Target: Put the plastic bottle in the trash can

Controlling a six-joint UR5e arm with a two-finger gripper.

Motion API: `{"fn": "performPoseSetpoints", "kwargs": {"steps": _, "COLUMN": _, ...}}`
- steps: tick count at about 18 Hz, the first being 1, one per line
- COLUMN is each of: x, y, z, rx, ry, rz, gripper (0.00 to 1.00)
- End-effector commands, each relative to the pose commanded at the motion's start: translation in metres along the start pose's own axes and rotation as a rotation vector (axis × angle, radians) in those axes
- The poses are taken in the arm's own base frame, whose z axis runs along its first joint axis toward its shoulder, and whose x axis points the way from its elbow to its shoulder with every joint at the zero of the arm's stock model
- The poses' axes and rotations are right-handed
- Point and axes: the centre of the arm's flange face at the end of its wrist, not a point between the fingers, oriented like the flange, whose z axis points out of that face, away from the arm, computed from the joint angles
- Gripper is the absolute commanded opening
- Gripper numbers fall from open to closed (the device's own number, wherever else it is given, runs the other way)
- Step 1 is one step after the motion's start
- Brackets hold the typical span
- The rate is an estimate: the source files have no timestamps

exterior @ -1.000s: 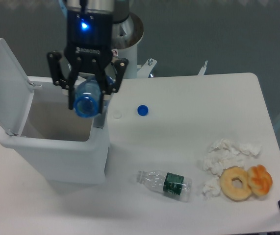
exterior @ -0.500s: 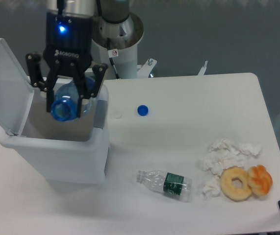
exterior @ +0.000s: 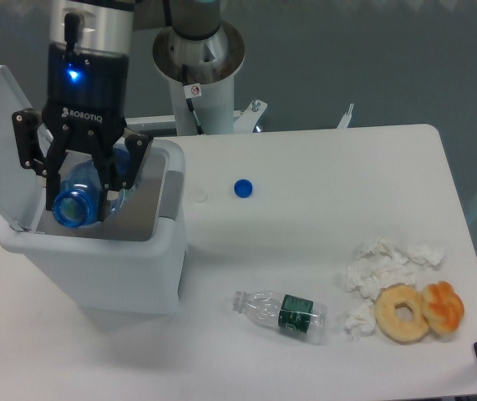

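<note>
My gripper [exterior: 78, 190] hangs over the open mouth of the trash can [exterior: 96, 267], fingers clamped on the plastic bottle [exterior: 83, 196]. The bottle lies tilted between them, its blue rim facing the camera, above the bin's interior and not resting on anything I can see. The bin's flip lid [exterior: 4, 142] stands raised at the left side.

The bin sits on the left part of a white table [exterior: 322, 167] with rounded corners. On the tabletop just right of the bin lies a small blue bottle cap [exterior: 242, 189], and between it and the bin a faint white disc [exterior: 200, 198]. Nearer the front edge a clear bottle [exterior: 281, 313] with a dark green label lies on its side, apart from the bin. At the right end there is a heap of crumpled white tissues [exterior: 384, 267], and touching them a ring doughnut [exterior: 403, 312] with an orange-brown pastry [exterior: 444, 306] just beside it.

Behind the table my arm's white pedestal [exterior: 205, 92] rises against a dark grey floor [exterior: 372, 58].
</note>
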Motion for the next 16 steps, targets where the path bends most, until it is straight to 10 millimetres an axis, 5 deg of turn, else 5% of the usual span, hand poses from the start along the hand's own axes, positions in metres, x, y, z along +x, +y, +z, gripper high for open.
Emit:
{"fn": "performPoseSetpoints", "kwargs": {"steps": 6, "x": 0.007, "y": -0.002, "z": -0.002, "rx": 0.024, "ry": 0.024, "rz": 0.012, "gripper": 1.00}}
{"fn": "performPoseSetpoints", "kwargs": {"steps": 13, "x": 0.008, "y": -0.006, "z": -0.012, "rx": 0.041, "ry": 0.018, "rz": 0.026, "gripper": 1.00}}
{"fn": "performPoseSetpoints", "kwargs": {"steps": 16, "x": -0.007, "y": -0.004, "z": -0.010, "rx": 0.033, "ry": -0.003, "rz": 0.103, "gripper": 1.00}}
